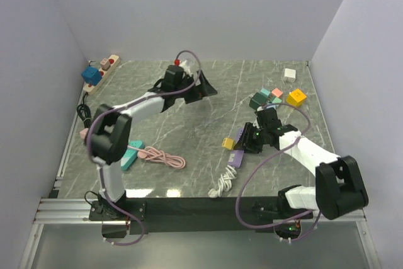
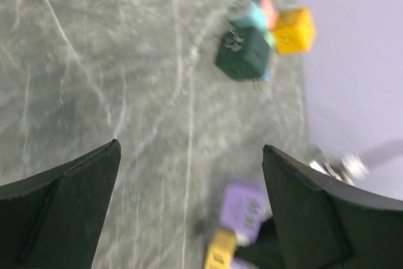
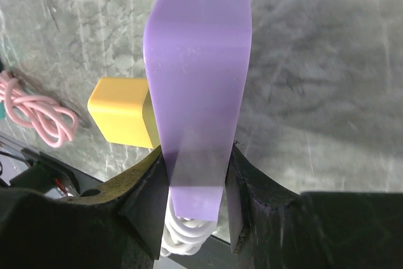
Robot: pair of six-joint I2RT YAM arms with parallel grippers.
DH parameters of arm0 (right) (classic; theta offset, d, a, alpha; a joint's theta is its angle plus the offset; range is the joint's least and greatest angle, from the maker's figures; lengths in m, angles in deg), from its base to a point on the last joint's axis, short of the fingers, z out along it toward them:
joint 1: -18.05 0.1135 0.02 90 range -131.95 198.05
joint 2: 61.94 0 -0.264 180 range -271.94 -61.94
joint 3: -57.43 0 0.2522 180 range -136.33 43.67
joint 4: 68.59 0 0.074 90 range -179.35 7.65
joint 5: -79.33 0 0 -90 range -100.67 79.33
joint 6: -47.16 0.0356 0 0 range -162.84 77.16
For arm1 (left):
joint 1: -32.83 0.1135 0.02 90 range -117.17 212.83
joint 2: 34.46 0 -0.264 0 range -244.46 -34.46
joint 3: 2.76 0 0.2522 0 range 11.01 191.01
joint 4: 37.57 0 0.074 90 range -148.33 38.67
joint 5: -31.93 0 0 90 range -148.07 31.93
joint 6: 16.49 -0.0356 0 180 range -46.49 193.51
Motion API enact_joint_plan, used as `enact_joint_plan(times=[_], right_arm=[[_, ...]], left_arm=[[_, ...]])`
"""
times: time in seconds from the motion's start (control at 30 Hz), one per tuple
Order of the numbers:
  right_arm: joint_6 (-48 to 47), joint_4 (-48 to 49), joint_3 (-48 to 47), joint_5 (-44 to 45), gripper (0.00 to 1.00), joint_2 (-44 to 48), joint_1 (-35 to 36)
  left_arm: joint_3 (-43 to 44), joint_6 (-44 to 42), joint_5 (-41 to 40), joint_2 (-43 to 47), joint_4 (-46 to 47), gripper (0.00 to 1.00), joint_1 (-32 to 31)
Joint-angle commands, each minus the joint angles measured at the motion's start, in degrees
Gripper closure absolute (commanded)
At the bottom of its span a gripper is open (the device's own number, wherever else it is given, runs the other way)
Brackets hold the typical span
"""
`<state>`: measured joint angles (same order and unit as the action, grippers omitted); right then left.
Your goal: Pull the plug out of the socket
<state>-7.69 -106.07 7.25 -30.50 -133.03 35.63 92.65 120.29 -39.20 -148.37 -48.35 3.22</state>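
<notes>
A purple socket strip (image 1: 237,157) lies right of centre, with a yellow plug (image 1: 228,143) stuck in its left side. My right gripper (image 1: 249,146) is shut on the socket. In the right wrist view the socket (image 3: 198,74) stands between the pads of the right gripper (image 3: 196,155), and the plug (image 3: 119,111) juts out to the left. My left gripper (image 1: 201,89) hangs open over the far middle of the table, apart from both. In its own view the left gripper (image 2: 190,148) holds nothing; the blurred socket (image 2: 245,206) and plug (image 2: 219,253) show low between the fingers.
The socket's white coiled cable (image 1: 223,183) trails toward the near edge. A pink cable (image 1: 162,157) and a teal piece (image 1: 131,155) lie left of centre. Coloured adapter blocks (image 1: 267,97) and a yellow cube (image 1: 296,97) sit far right. A wooden power strip (image 1: 104,70) runs along the far left.
</notes>
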Motion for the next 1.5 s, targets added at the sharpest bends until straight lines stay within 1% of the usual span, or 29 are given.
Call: enact_joint_plan(times=[0.0,0.07,0.1,0.2,0.23,0.27,0.43,0.63,0.73,0.8,0.9,0.93,1.03,1.2,1.3,1.33,1.4,1.43,1.47], right_arm=[[-3.7,3.2,-3.6,-3.5,1.0,-3.8,-0.2],[-4.0,4.4,-5.3,-5.0,1.0,-6.5,-0.1],[-4.1,4.7,-5.9,-5.9,1.0,-7.5,-0.1],[-4.4,5.8,-8.6,-8.8,1.0,-11.4,0.1],[-4.7,6.1,-9.9,-9.9,1.0,-13.4,0.1],[-4.7,5.9,-10.6,-11.4,1.0,-14.3,0.2],[-5.5,4.9,-13.7,-12.6,1.0,-17.7,0.4],[-4.6,4.7,-14.7,-12.9,1.0,-19.2,1.1],[-4.0,5.1,-14.6,-13.5,1.0,-19.5,1.3],[-3.6,5.3,-14.7,-13.5,1.0,-19.7,1.6],[-3.0,5.6,-14.8,-14.0,1.0,-20.5,1.8],[-2.8,6.1,-14.8,-14.3,1.0,-20.7,1.8],[-2.2,6.7,-15.2,-14.8,1.0,-21.4,1.8],[-1.5,7.5,-15.4,-16.5,1.0,-22.0,2.0],[-1.1,8.0,-15.3,-16.8,1.0,-22.3,2.1],[-0.9,8.3,-15.3,-16.8,1.0,-22.4,2.0],[-0.4,8.6,-15.3,-17.0,1.0,-22.8,2.1],[-0.4,9.0,-15.3,-17.1,1.0,-23.0,2.1],[-0.3,9.0,-15.3,-17.1,1.0,-23.3,2.1]], left_arm=[[-11.9,-3.2,9.4,8.2,5.8,0.01,-0.1],[-17.7,-2.1,12.8,12.4,8.2,0.01,-0.2],[-22.9,-1.9,13.6,14.8,10.9,0.01,-0.6],[-29.4,-2.0,14.6,17.8,13.2,0.01,-2.1],[-30.3,-2.1,14.6,18.2,13.8,0.01,-2.6],[-31.0,-2.3,14.3,18.5,14.2,0.01,-3.0],[-32.0,-3.4,12.0,18.1,13.6,0.01,-4.9],[-30.0,-4.6,7.7,16.5,12.0,0.01,-7.7],[-28.7,-4.6,5.7,14.9,11.2,0.03,-8.9],[-27.8,-4.3,5.1,13.9,11.6,0.08,-9.5],[-26.7,-3.6,5.6,12.4,12.7,0.17,-10.3],[-26.1,-3.9,5.9,11.9,12.4,0.24,-10.4],[-24.7,-4.2,5.7,10.2,11.5,0.33,-10.9],[-25.0,-4.1,4.8,8.7,11.8,0.37,-11.0],[-25.7,-3.5,6.1,7.9,13.1,0.46,-11.1],[-25.9,-3.0,6.3,7.8,13.4,0.54,-11.3],[-26.5,-2.7,6.3,7.6,14.1,0.63,-11.8],[-27.0,-2.2,6.2,7.5,14.2,0.74,-12.0],[-27.2,-2.1,6.1,7.3,14.3,0.8,-12.1]])
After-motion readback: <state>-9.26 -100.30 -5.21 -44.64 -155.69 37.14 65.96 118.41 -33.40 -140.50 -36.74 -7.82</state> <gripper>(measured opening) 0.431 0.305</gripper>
